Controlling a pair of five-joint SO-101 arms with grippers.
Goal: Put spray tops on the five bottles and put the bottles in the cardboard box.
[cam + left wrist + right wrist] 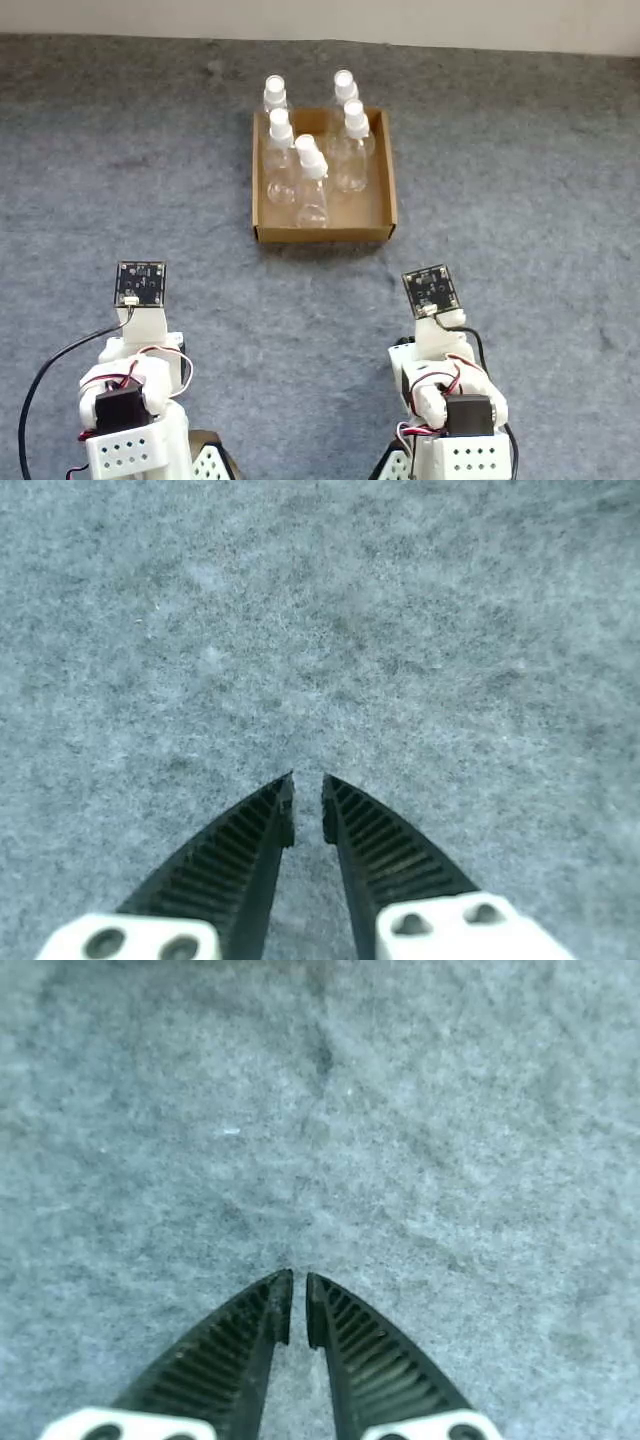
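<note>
Five clear plastic bottles [311,205], white spray tops [312,158] on, stand upright in the shallow cardboard box [325,234] on the fuzzy grey bench [520,180]. Left end effector [308,815] and right end effector [299,1295]: ribbed black jaws nearly closed, empty.

I count five clear bottles [311,205] and five white spray tops [310,152], one to a bottle. There is one cardboard box [324,234] and one table [520,180]. Two robot arms make two pincers: the left pincer [308,815] and the right pincer [298,1305].
</note>
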